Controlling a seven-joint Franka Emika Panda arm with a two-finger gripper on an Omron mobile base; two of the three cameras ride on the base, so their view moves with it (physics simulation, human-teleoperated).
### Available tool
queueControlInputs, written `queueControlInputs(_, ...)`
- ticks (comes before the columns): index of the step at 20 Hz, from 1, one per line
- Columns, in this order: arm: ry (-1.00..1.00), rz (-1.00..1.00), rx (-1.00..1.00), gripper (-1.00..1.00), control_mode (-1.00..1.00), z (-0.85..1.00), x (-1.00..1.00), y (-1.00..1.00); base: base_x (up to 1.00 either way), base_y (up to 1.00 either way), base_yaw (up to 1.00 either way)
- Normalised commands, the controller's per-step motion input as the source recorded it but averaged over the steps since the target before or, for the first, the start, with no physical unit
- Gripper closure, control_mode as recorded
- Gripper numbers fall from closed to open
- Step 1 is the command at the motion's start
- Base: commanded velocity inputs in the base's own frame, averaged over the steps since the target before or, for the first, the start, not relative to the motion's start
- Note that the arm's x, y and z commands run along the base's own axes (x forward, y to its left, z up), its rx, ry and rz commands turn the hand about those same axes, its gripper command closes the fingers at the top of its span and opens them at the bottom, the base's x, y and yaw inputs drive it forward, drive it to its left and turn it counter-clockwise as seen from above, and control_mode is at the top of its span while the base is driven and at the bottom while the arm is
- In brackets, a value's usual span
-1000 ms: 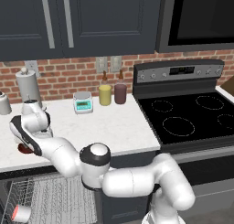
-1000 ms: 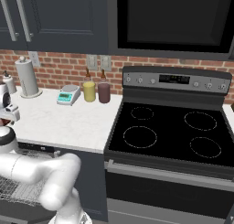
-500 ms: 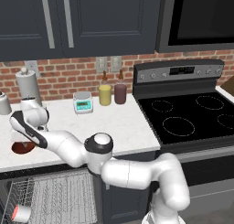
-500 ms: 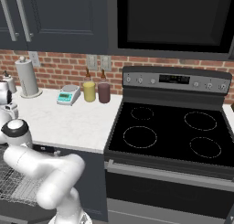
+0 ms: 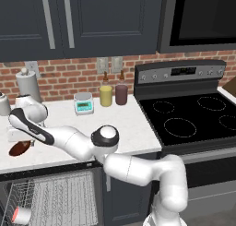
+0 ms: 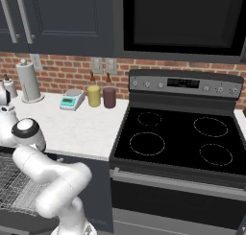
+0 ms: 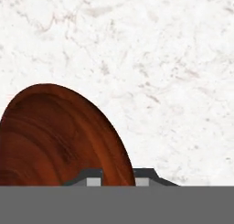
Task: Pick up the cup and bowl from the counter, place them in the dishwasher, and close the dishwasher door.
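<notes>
White marble tabletop [image 5: 133,128] runs below a red brick wall and dark navy cabinets, with a black stove [image 5: 193,119] to its right. Above the tabletop's far left end hangs the bowl [image 5: 19,148], dark reddish-brown, near the front edge. The white arm reaches left across the tabletop, and its jaws [image 7: 118,178] sit right at the bowl; in the hand view the bowl's rim [image 7: 119,147] passes between the two dark fingertips [image 7: 144,177]. The jaws press on the rim. Below the tabletop the dishwasher [image 5: 50,197] stands open, showing a light wire rack. The cup [image 5: 20,215] lies on its side in the rack's lower left. A scale [image 5: 84,103], a yellow jar [image 5: 106,95] and a maroon jar [image 5: 121,94] stand by the wall.
</notes>
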Motion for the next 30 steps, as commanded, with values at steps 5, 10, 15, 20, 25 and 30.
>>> queueControlInputs(5,-0.12,0.00,-0.03,1.00,-1.00,0.30,-0.64,-0.14,0.00,0.00,0.00)
queueControlInputs(10,-0.15,-0.02,-0.07,1.00,-1.00,0.13,-0.88,-0.49,0.00,0.00,0.00)
queueControlInputs(15,-0.25,-0.03,-0.12,1.00,-1.00,0.00,-1.00,-0.70,0.00,0.00,0.00)
queueControlInputs(20,-0.30,-0.07,-0.09,1.00,-1.00,0.00,-1.00,-0.68,0.00,0.00,0.00)
queueControlInputs(25,-0.27,-0.07,-0.03,1.00,-1.00,-0.02,-1.00,-0.41,0.00,0.00,0.00)
queueControlInputs(30,-0.14,-0.05,-0.12,1.00,-1.00,-0.29,-1.00,-0.06,0.00,0.00,0.00)
